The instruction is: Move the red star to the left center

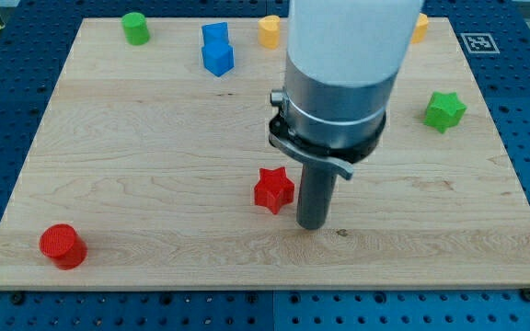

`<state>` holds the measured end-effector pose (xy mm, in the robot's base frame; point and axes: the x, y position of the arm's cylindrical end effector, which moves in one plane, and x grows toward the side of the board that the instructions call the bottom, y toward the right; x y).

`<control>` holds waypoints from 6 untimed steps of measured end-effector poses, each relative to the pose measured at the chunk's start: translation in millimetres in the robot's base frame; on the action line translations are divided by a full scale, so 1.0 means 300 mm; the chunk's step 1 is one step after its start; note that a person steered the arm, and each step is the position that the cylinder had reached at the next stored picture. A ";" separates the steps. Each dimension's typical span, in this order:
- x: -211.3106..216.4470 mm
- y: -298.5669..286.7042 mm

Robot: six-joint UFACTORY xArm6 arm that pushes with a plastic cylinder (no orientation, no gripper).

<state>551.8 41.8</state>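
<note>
The red star [273, 189] lies on the wooden board [155, 184], a little below and left of the board's middle. My tip [313, 223] rests on the board just to the right of the star and slightly lower, with a narrow gap between them. The arm's wide grey body rises above the rod and hides part of the board's top middle.
A red cylinder [63, 245] sits at the bottom left. A green cylinder [135, 28] is at the top left. Two blue blocks [216, 50] stand together at the top. An orange block [269, 30] is beside them, another orange block [419, 27] at top right. A green star [444, 110] is at the right.
</note>
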 end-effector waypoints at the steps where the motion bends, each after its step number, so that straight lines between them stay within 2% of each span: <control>1: -0.005 -0.008; 3: -0.106 -0.083; 6: -0.155 -0.345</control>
<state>505.3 -61.7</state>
